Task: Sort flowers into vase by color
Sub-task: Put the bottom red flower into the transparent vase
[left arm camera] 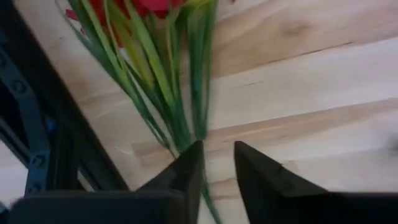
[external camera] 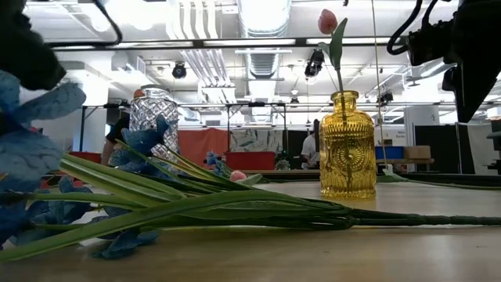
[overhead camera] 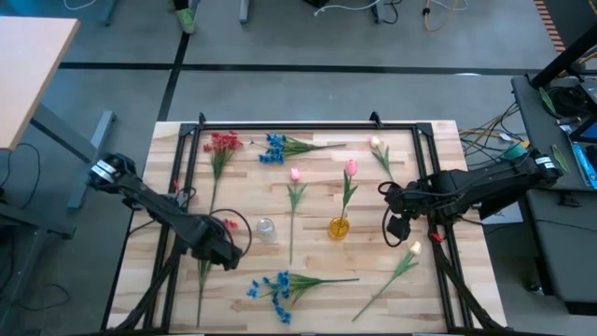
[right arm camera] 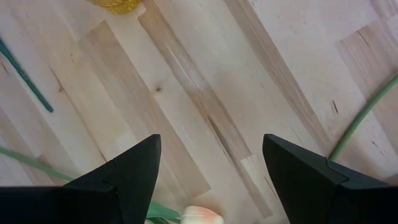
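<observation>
While most of the flowers lay loose on the table (overhead camera: 308, 215), the sorting looked barely begun: only one pink tulip (overhead camera: 351, 169) stood in the yellow vase (overhead camera: 339, 227), and the clear vase (overhead camera: 266, 229) beside it appeared empty, though from above that was hard to be sure of. The step in hand seemed to be a pick-up on each side.

On the left, the left gripper (overhead camera: 224, 250) sat low at the near-left part of the table, right over a red flower (left arm camera: 134, 12) whose stem ran toward the near edge. In the left wrist view the two fingers (left arm camera: 186, 177) stood only a narrow way apart, and the green stem ran on past the tip of one finger and showed below the gap between the two, so I judged nothing was held. Whether it was closing in or letting go, I could not tell. A clean grip would call for centring the stem in the gap before shutting, then lifting it to the clear vase just beside.

On the right, the right gripper (right arm camera: 211, 171) hovered with its jaws wide above bare wood, empty. A cream tulip (right arm camera: 196, 216) lay just short of the gap between the fingers. It would need to come down over the stem near that bud, then carry it to a vase
</observation>
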### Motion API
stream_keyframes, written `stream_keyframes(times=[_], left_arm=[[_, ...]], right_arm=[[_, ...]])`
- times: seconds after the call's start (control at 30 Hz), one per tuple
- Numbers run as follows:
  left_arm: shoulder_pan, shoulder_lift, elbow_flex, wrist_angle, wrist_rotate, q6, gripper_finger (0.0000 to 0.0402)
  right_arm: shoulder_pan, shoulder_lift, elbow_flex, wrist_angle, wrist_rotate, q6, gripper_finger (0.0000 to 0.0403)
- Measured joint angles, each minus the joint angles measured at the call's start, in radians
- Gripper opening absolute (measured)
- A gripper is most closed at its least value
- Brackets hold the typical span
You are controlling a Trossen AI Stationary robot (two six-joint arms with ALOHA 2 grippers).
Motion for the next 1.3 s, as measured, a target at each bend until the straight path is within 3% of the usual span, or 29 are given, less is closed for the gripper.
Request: stream_keyframes(times=[0.3,0.5,0.8,1.0,1.13,1.3], left_arm=[[-0.068,0.130,0.000,-0.011,0.088,-0.082,0.0233],[-0.078,0.166,0.000,-0.003,0.064,-0.081,0.0271],[-0.078,0.178,-0.033,0.010,0.008,-0.114,0.0253],[-0.078,0.174,-0.084,0.102,0.008,-0.128,0.0222],[-0.078,0.173,-0.095,0.126,0.008,-0.131,0.0187],[-0.078,0.174,-0.095,0.140,0.002,-0.131,0.0111]], right_arm=[[0.000,0.000,0.000,0.000,0.000,-0.027,0.0274],[0.000,0.000,0.000,0.000,0.000,-0.053,0.0277],[0.000,0.000,0.000,0.000,0.001,-0.086,0.0278],[0.000,0.000,0.000,0.001,0.001,-0.094,0.0275],[0.000,0.000,0.000,0.002,0.000,-0.094,0.0275],[0.000,0.000,0.000,0.003,0.000,-0.094,0.0275]])
